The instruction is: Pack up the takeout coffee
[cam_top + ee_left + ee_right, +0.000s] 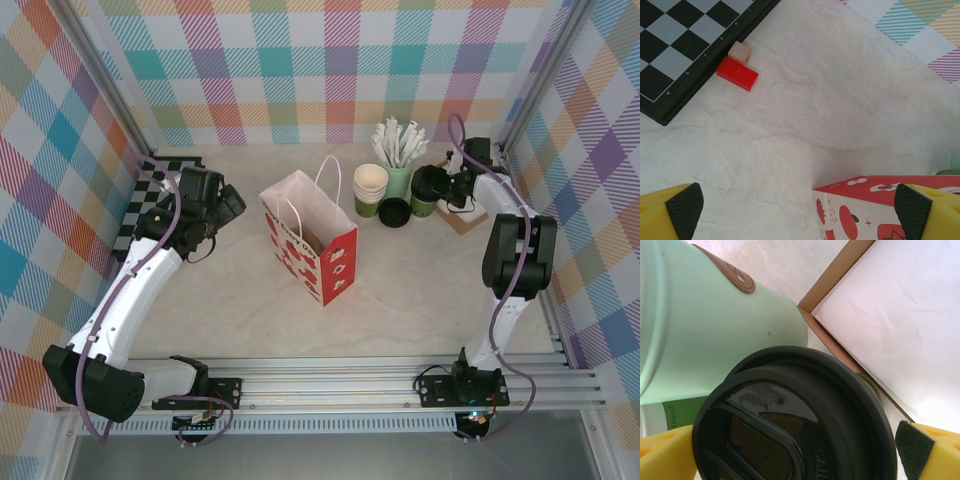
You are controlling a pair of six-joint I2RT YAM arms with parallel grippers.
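Right gripper (797, 452) straddling the takeout coffee (790, 420) at the far right of the table

Its fingers are spread on either side of the glossy round black lid, with no squeeze evident. I'd grip lower, on the dark green paper wall, and close gently because thin paper buckles. The cup stands between the smooth pale green holder (715, 340) and the brown cardboard carrier (835, 275). The left gripper (800, 210), fingers also spread, hovers beside the red-and-white paper bag (310, 240)

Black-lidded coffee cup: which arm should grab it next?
Right. The right pincer, open, flanks the lidded cup; the left pincer, open too, hovers far off beside the paper bag.
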